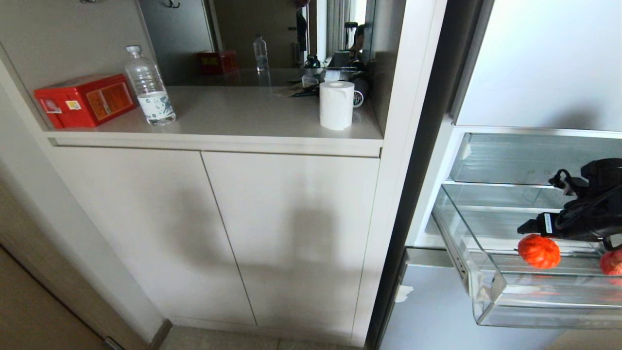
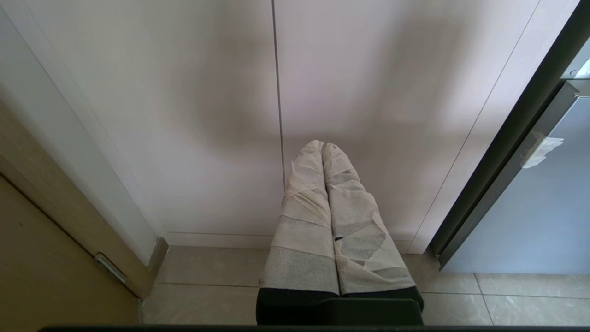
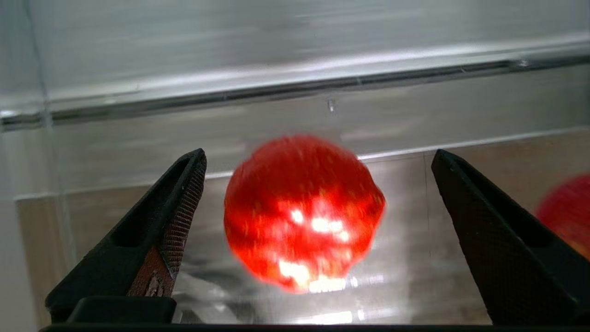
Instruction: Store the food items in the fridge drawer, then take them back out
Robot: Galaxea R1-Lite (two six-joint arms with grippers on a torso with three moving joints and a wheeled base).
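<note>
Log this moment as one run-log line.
right claw: open, over drawer, red fruit between fingers, not gripped | second fruit: at drawer's right | left claw: shut, parked by cabinet

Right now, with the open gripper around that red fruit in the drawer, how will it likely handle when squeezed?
The red fruit looks round and glossy, so it may slip or roll on the drawer floor. It seems firm. The right gripper stands open, not touching.

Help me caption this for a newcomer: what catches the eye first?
The red fruit stands out first, lying in the pulled-out clear fridge drawer, centred between the open fingers of the right gripper without touching them. A second red fruit shows beside it in the drawer. On the counter to the left sit a red box, a water bottle and a paper roll.
</note>
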